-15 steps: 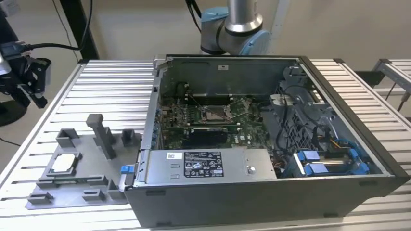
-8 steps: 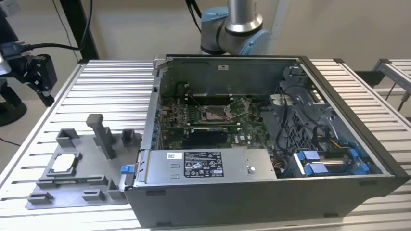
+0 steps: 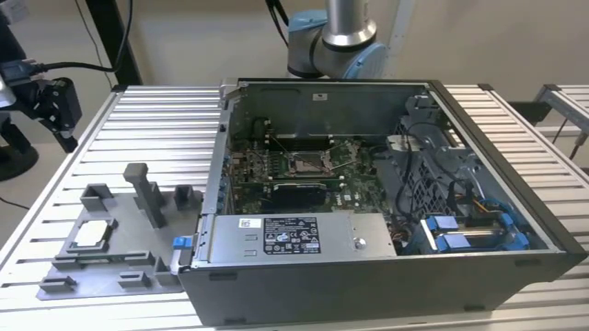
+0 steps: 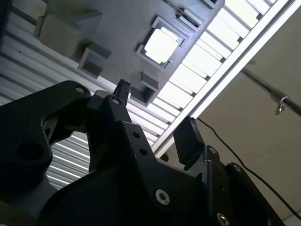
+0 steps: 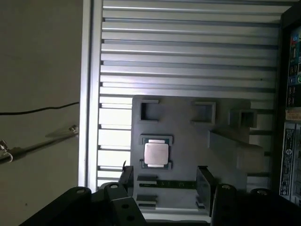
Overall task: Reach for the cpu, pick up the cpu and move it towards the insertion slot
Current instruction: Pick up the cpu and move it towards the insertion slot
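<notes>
A grey metal table [image 3: 147, 117] with long ribs stands in a plain room. On it is an open computer box [image 3: 368, 276]. Beside the box, on the exterior view's left, lies a grey tray [image 3: 120, 276].

The cpu [image 3: 90, 234] lies flat in a square dip in the tray. Its top is shiny and white in both wrist views [image 5: 155, 154] [image 4: 161, 45].

The slot [image 3: 305, 163] is on the green board inside the box, well apart from the cpu.

The black gripper [image 3: 63, 124] hangs in the air by the table's far corner on the exterior view's left. It is not touching the cpu. In both wrist views [image 5: 164, 176] [image 4: 155, 107] its two fingers [image 5: 203, 179] are spread apart, with nothing held between them.
</notes>
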